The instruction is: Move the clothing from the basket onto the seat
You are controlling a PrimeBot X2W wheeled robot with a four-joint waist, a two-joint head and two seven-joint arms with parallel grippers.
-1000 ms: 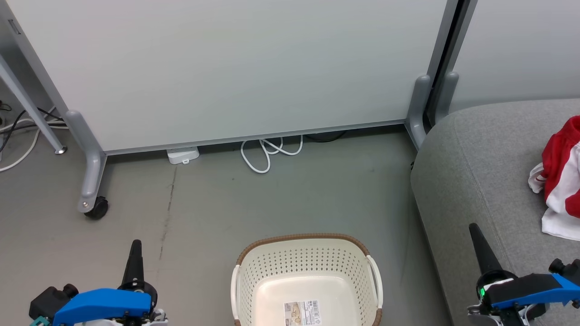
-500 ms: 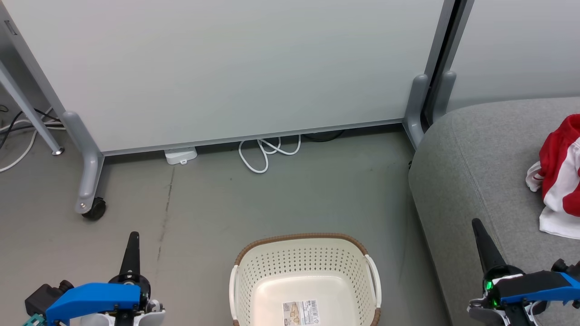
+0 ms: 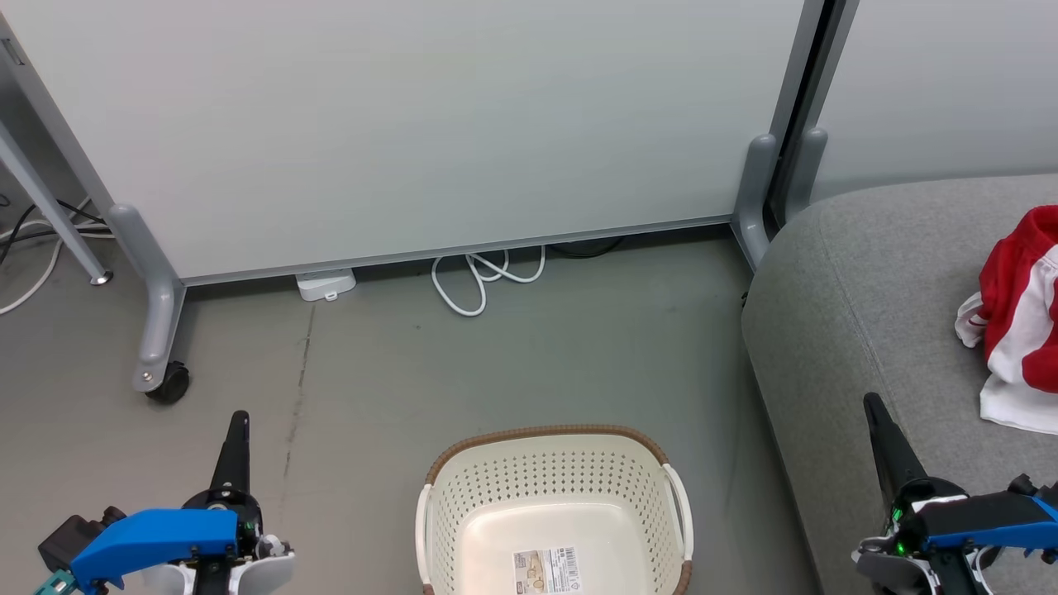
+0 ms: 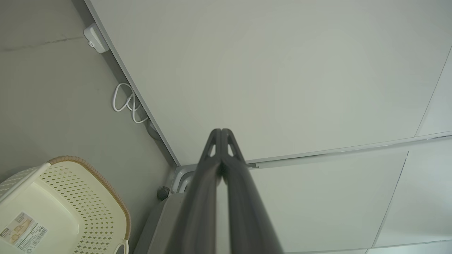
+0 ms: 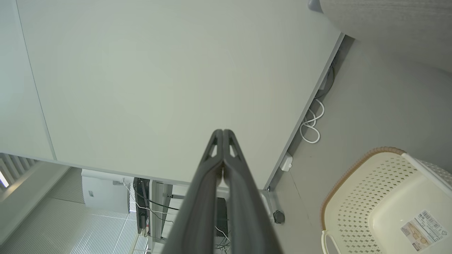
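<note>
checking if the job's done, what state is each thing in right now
oval cream-white perforated plastic basket with brown rim: upright on the floor, empty
bright red and white fabric clothing: heaped on the large grey fabric sofa
left fingers: shut, holding nothing
right fingers: shut, holding nothing
white cable: looped on the floor

Cam panned slightly rt; left gripper [image 3: 238, 417] and right gripper [image 3: 869, 401] edged up.
</note>
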